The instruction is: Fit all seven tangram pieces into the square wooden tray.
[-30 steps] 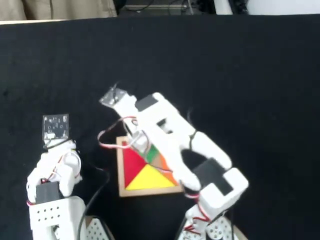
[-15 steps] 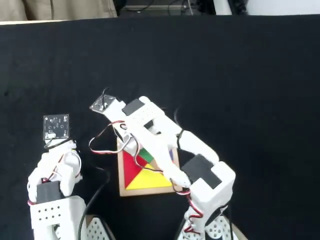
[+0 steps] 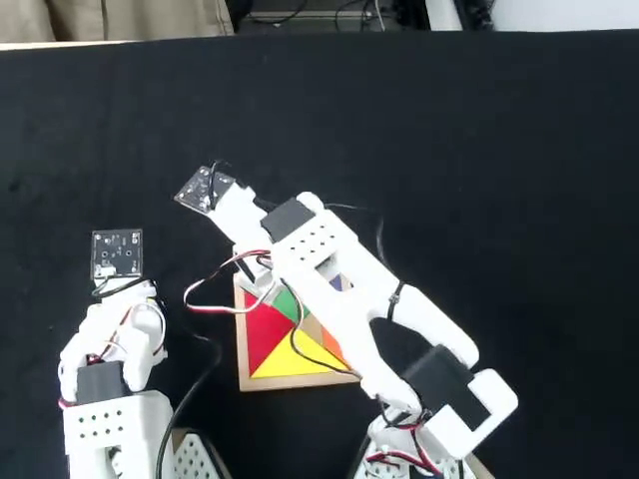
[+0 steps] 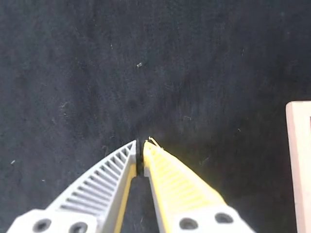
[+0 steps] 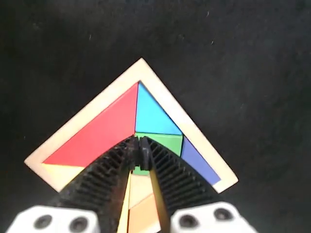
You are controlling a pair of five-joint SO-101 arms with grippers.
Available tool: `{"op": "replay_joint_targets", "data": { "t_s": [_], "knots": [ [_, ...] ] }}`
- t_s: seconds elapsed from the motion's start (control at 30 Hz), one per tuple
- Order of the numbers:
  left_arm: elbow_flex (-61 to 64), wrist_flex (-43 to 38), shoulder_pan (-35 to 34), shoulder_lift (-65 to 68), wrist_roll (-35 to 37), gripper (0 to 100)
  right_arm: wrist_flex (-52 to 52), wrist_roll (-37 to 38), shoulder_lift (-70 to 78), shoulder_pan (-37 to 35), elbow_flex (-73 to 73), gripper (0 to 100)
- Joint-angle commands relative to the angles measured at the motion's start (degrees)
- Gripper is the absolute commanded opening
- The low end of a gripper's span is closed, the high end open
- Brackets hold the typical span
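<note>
The right gripper (image 5: 140, 145), fingers pressed together and empty, sits over the green piece (image 5: 167, 141) inside the wooden tray (image 5: 187, 127), while the left gripper (image 4: 141, 145), likewise pressed together, hangs over the black cloth (image 4: 146, 58) beside the tray.

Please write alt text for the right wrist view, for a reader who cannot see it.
The right hand, shut, hangs over the tray on black cloth, its tips over the green piece. A red triangle, a light-blue triangle and a blue piece also lie in the tray.
</note>
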Motion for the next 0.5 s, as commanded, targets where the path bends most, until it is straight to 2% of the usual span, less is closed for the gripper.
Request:
{"op": "replay_joint_targets", "data": {
  "t_s": [0.0, 0.23, 0.33, 0.47],
  "knots": [
    [-0.48, -1.14, 0.66, -0.35, -0.35, 4, -0.97, -0.18, 4.18, -0.26, -2.86, 1.1],
    [-0.48, -1.14, 0.57, -0.35, -0.35, 4, -0.35, -0.18, 15.25, -0.18, -8.13, 1.1],
    [-0.48, -1.14, 0.66, -0.35, -0.35, 4, 2.81, -0.18, 11.47, -0.26, -8.66, 1.1],
    [-0.48, -1.14, 0.66, -0.35, -0.35, 4, 6.51, -0.18, -2.33, -0.79, -4.88, 1.1]
  ]
}}
